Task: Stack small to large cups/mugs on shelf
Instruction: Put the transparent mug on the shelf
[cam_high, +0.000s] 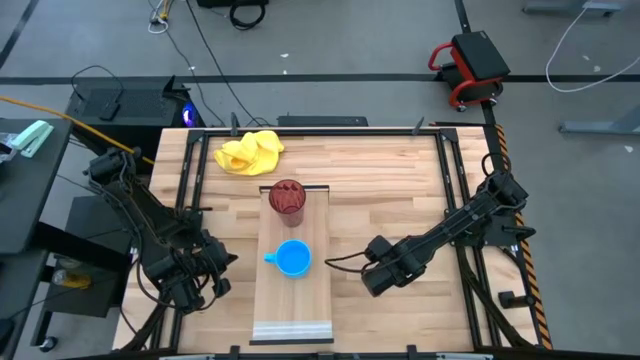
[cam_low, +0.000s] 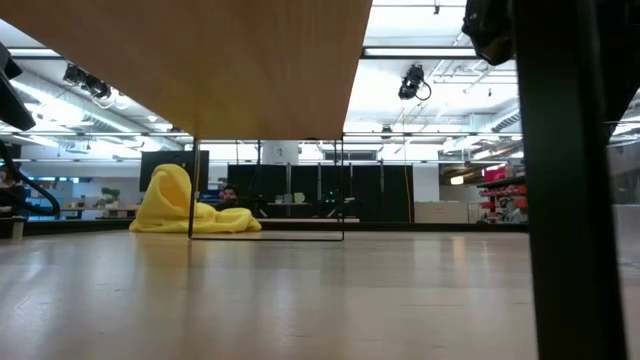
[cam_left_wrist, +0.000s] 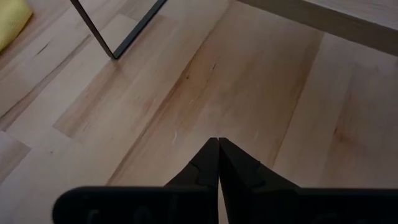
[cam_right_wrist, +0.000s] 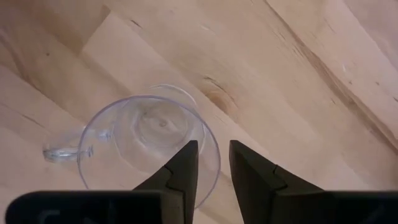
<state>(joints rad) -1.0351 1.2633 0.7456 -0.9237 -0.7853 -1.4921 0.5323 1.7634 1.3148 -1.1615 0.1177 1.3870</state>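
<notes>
The left tool hangs clenched and empty over the table, left of the shelf. On the shelf stand the red tumbler and blue mug. The right tool hovers open above the clear glass cup, right of the shelf.

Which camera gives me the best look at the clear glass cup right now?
The right wrist view: the clear glass cup shows from above, handle included, with the right gripper open above it. High, low and left wrist views do not show it clearly.
</notes>
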